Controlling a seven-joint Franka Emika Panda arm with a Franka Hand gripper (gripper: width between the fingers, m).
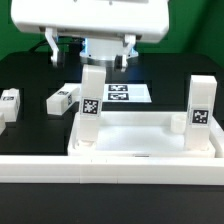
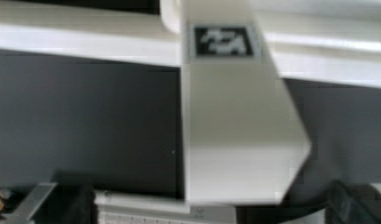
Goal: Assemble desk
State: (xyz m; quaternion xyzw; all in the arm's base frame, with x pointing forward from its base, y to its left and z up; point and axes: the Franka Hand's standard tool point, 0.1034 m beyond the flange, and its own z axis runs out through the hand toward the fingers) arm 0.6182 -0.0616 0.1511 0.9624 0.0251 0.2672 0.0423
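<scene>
The white desk top (image 1: 140, 137) lies rim-up near the front. Two tagged white legs stand upright on it, one at the corner on the exterior view's left (image 1: 92, 97) and one on the right (image 1: 200, 106). Two more legs (image 1: 62, 99) (image 1: 8, 101) lie loose on the black table further left. My gripper (image 1: 104, 58) hangs just above the left upright leg. In the wrist view that leg (image 2: 231, 130) runs between my dark fingers (image 2: 41, 203), with a gap on each side. The gripper (image 2: 196, 205) is open and holds nothing.
The marker board (image 1: 120, 93) lies flat on the table behind the desk top. A long white rail (image 1: 100, 167) runs along the front edge, against the desk top. The robot's white body (image 1: 95, 20) fills the top of the exterior view.
</scene>
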